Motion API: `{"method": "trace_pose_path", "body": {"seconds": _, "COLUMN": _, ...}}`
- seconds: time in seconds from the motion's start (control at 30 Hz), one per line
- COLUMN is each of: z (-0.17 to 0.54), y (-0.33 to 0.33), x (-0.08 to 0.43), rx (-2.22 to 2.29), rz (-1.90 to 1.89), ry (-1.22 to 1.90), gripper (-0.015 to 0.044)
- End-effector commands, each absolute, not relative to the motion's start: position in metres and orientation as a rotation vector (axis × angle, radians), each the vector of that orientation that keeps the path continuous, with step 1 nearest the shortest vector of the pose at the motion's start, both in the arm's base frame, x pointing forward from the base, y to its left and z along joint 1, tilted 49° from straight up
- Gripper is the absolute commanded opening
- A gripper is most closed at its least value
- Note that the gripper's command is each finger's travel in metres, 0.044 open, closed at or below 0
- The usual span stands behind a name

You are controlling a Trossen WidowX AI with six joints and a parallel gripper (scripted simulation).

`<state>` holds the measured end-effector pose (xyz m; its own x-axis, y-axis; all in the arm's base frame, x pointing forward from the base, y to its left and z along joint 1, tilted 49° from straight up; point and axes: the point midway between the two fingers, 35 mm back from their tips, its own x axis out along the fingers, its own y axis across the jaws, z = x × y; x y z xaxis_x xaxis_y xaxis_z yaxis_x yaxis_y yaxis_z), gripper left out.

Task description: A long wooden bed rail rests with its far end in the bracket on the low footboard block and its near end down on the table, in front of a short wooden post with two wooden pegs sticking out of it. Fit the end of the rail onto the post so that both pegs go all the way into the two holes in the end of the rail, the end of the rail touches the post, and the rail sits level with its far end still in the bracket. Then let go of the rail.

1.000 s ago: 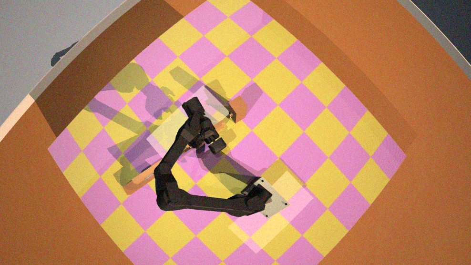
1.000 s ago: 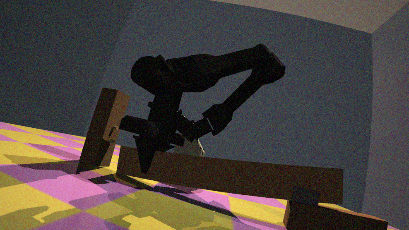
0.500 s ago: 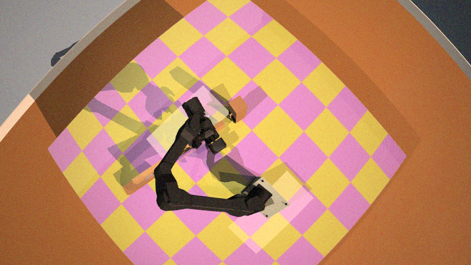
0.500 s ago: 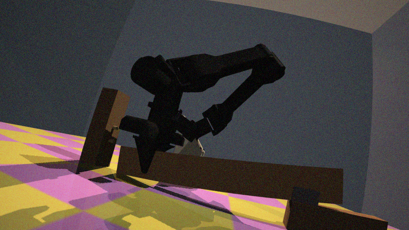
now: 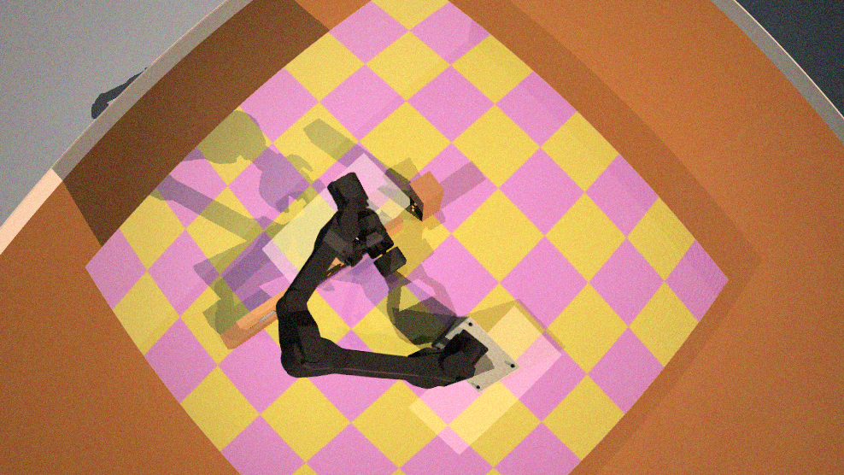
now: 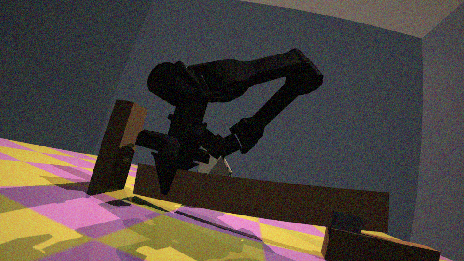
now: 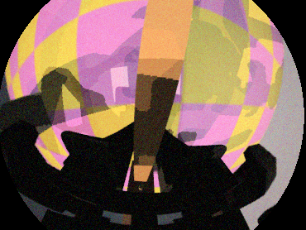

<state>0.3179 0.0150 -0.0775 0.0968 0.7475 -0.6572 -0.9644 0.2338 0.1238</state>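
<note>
While the claw (image 5: 352, 260) (image 6: 165, 191) (image 7: 145, 124) had the rail (image 5: 250, 319) (image 6: 259, 197) (image 7: 167, 33) clamped, its end stood off the post (image 5: 429, 191) (image 6: 110, 146); lift, peg fit, release remained.

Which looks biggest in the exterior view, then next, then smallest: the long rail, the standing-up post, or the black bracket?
1. Rail
2. Post
3. Black bracket

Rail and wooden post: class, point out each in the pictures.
Rail (image 5: 396, 228) (image 6: 275, 197) (image 7: 166, 33): top, exterior, wrist; upper edge, broad side, upper edge respectively.
Wooden post (image 5: 427, 190) (image 6: 108, 152): top, exterior; upper part, shaded side respectively.
</note>
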Motion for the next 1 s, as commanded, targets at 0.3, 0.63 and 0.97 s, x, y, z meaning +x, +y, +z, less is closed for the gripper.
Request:
{"method": "trace_pose_path", "body": {"seconds": 0.3, "z": -0.070, "y": 0.006, "x": 0.322, "rx": -0.388, "rz": 1.303, "ry": 0.682, "gripper": 0.0000}}
{"method": "trace_pose_path", "body": {"seconds": 0.63, "z": -0.067, "y": 0.002, "x": 0.322, "rx": -0.388, "rz": 1.303, "ry": 0.683, "gripper": 0.0000}}
{"method": "trace_pose_path", "body": {"seconds": 0.97, "z": -0.064, "y": -0.002, "x": 0.322, "rx": -0.388, "rz": 1.303, "ry": 0.683, "gripper": 0.0000}}
